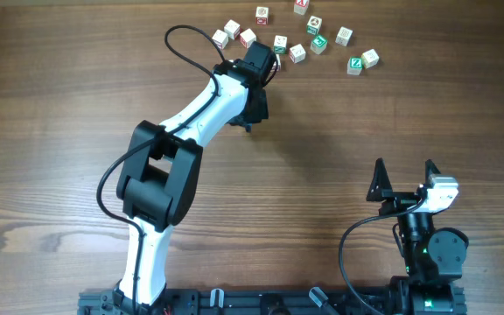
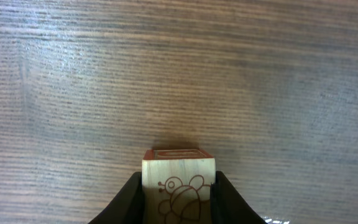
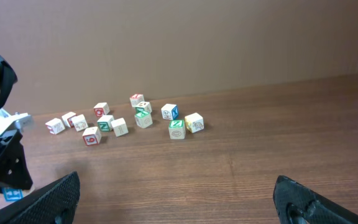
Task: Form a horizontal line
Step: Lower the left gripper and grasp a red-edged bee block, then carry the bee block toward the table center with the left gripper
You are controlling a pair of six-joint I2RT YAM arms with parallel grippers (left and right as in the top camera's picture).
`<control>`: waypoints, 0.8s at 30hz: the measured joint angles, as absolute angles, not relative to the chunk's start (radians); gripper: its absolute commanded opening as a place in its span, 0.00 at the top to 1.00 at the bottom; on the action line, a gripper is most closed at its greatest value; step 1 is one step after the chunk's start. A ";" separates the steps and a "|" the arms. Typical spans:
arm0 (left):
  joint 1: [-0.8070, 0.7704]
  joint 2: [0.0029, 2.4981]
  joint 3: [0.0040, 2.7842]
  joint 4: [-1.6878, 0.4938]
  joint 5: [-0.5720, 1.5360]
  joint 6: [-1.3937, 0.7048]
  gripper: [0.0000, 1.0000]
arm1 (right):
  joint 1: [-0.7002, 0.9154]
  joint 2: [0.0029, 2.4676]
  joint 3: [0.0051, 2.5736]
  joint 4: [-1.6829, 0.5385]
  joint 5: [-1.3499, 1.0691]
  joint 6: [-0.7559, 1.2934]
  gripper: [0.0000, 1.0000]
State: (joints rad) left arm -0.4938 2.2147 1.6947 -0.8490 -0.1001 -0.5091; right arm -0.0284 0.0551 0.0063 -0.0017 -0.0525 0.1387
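Note:
My left gripper (image 2: 179,190) is shut on a pale wooden cube (image 2: 179,169) with a red-printed top face and a brown bee drawing on its side. It holds the cube over bare wood. In the overhead view the left gripper (image 1: 250,118) is just below the left part of the scattered cubes (image 1: 297,53), and its cube is hidden under it. No row of three cubes shows in any view. My right gripper (image 1: 404,168) is open and empty at the near right, and its fingers (image 3: 179,193) frame bare table.
Several loose letter cubes lie scattered at the far edge of the table (image 1: 77,114), from a red-printed one (image 1: 248,38) to a green Z cube (image 1: 354,64). The same cluster (image 3: 142,118) shows in the right wrist view. A black cable (image 1: 186,35) loops off the left arm.

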 measured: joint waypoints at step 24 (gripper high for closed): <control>-0.536 2.148 1.541 -0.694 -0.135 -0.400 0.76 | -0.028 0.055 0.006 -0.002 -0.052 0.139 0.00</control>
State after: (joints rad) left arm -0.5358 2.1475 1.5406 -0.6941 -0.1349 -0.4004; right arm -0.0280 0.0551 0.0063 -0.0017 -0.0525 0.1387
